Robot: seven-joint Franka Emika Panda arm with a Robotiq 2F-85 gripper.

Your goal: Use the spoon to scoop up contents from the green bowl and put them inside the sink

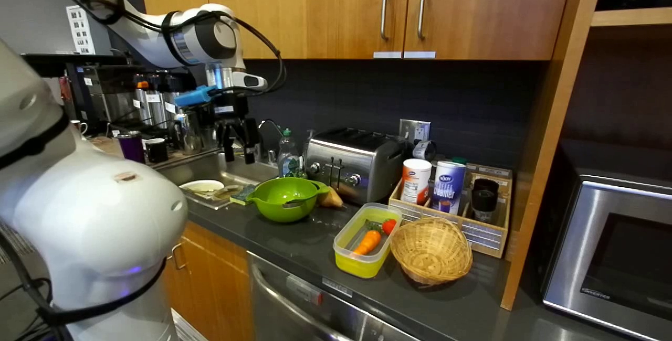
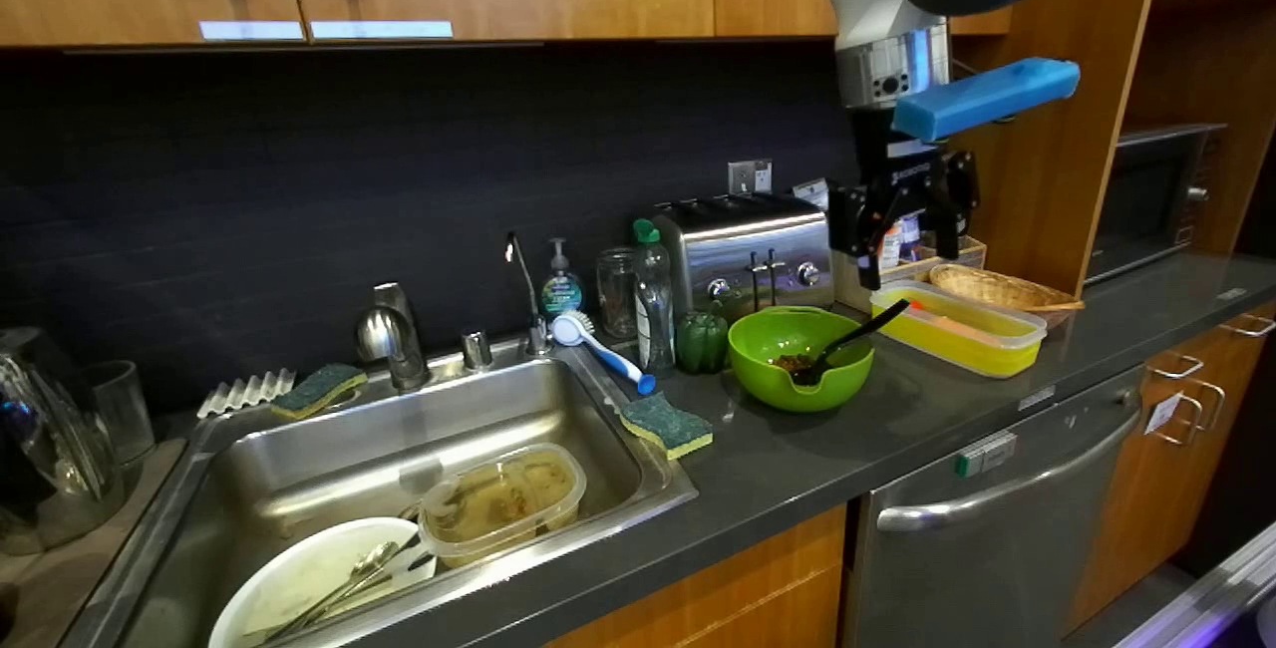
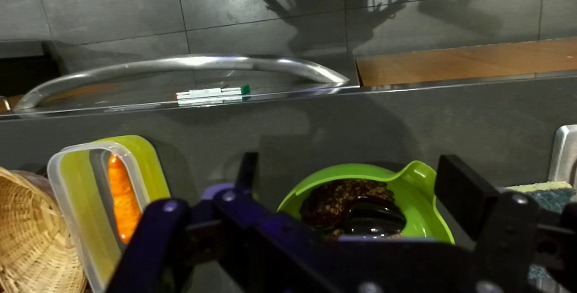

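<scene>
The spoon [image 2: 849,341] leaned in the green bowl [image 2: 788,396], back from the front edge of the countertop [image 2: 758,474], while the gripper [image 2: 908,263] hung above, jaws wide and empty, so pickup seemed the step in hand, needing a descent onto the handle [image 2: 882,320].

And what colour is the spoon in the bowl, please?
The spoon is black, clearest in an exterior view.

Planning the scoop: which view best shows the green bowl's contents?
Wrist view: it looks down on the brown contents, the black spoon covering some. Exterior views, more oblique, show a small patch or nothing clear.
</scene>
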